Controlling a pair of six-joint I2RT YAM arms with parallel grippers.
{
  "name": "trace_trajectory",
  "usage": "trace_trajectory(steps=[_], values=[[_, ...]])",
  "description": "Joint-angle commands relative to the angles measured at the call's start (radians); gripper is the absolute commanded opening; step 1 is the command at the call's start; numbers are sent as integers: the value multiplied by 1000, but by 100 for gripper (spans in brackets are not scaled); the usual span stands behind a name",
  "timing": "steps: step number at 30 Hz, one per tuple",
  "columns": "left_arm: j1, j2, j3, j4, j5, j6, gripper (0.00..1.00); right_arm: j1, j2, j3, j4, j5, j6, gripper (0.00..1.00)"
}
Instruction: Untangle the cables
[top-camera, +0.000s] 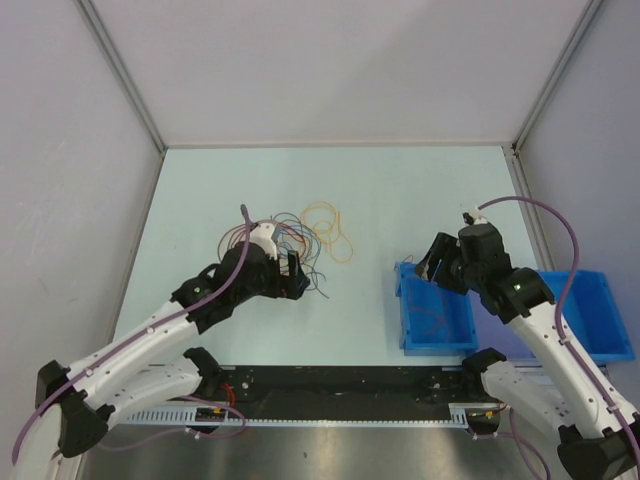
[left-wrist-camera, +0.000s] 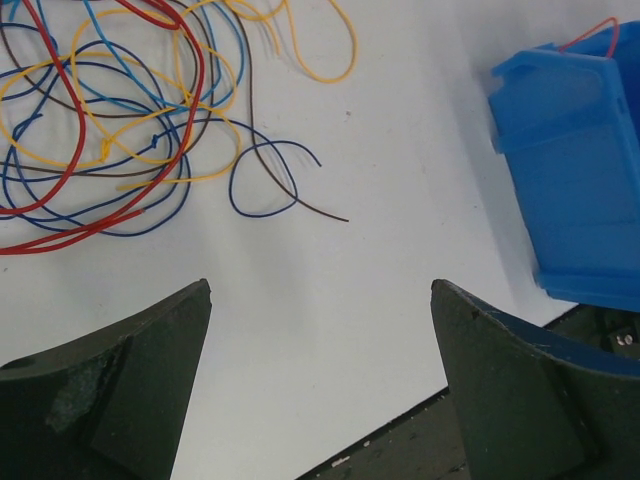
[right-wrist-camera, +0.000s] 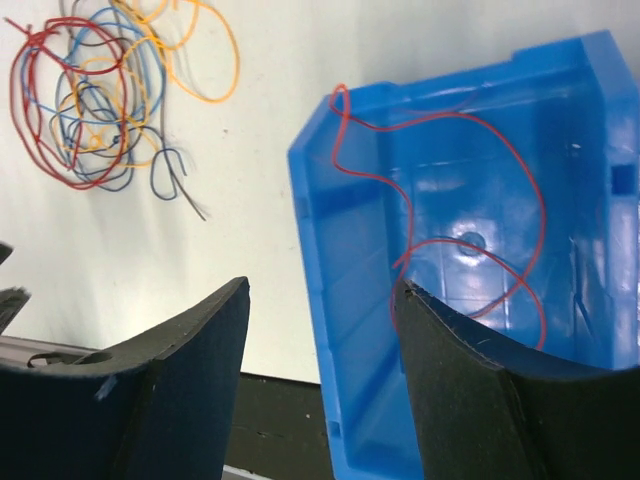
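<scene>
Multicoloured cables (left-wrist-camera: 105, 150) lie just beyond the left hand (left-wrist-camera: 320, 290) (fingers spread open).

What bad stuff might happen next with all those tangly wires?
1. The cables loop through each other, so the open left gripper may pinch several at once and pull the knot tighter, or drag the whole bunch.
2. The red wire in the blue bin pokes over the rim. The open right gripper right beside it might snag it and flick it out.
</scene>
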Motion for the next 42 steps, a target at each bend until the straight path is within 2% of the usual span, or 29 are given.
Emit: trace_trajectory(steps=[1,5,9,11,20,28,35,42], values=[[-4,66,72,44,-73,-12,96,24,13,36,100,8,1,64],[-6,155,109,25,-171,-32,95,44,33,36,109,23,-2,64],[-4,236,147,13,-298,-58,90,53,48,36,101,35,-24,64],[0,282,159,24,-315,-58,89,53,54,36,98,41,-36,64],[83,498,244,76,-269,-47,82,56,114,35,143,14,-89,64],[157,606,284,128,-226,-32,78,55,163,23,182,-2,-123,64],[178,678,314,143,-232,-26,64,49,174,13,183,-2,-146,64],[197,712,321,169,-235,-21,59,35,163,3,176,-2,-157,64]])
